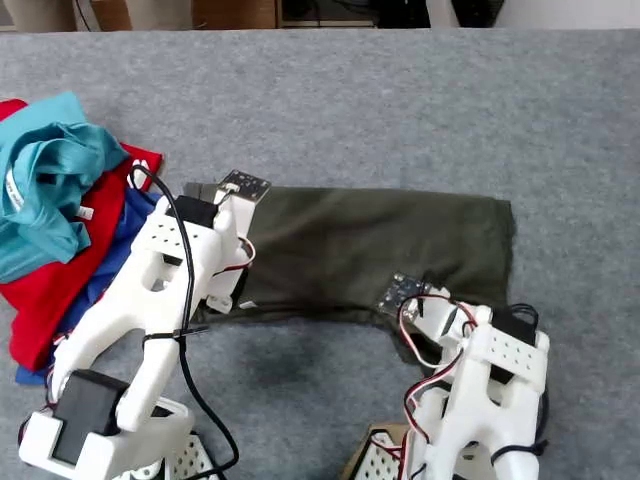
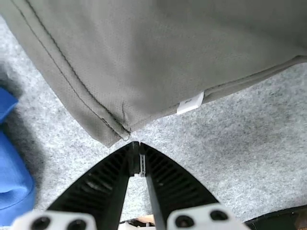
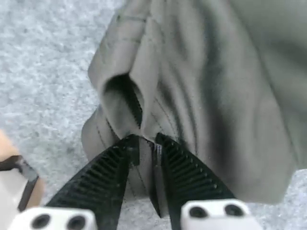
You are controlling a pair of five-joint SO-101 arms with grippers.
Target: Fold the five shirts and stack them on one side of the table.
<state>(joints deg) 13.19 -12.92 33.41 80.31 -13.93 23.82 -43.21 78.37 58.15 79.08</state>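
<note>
Across the centre of the grey desk (image 1: 400, 100) the olive shirt (image 1: 370, 245) lies as a long folded band, with the pile of other shirts (image 1: 60, 200) at 9 o'clock. The left gripper (image 2: 139, 155) sits at the band's 9 o'clock end, jaws clenched empty just short of the hem corner, while the right gripper (image 3: 146, 143), at 5 o'clock, has its jaws part open around a bunched fold. The cloth looks light and limp, so the stitched hem corners seem the surest hold.

An olive shirt (image 1: 400, 250) lies folded into a long flat band across the middle of the table (image 1: 400, 110) (near edge bunched into ridges), while a teal shirt (image 1: 45, 180), red shirt (image 1: 40, 300) and blue shirt (image 1: 115, 240) lie heaped, crumpled, at its left edge.
</note>
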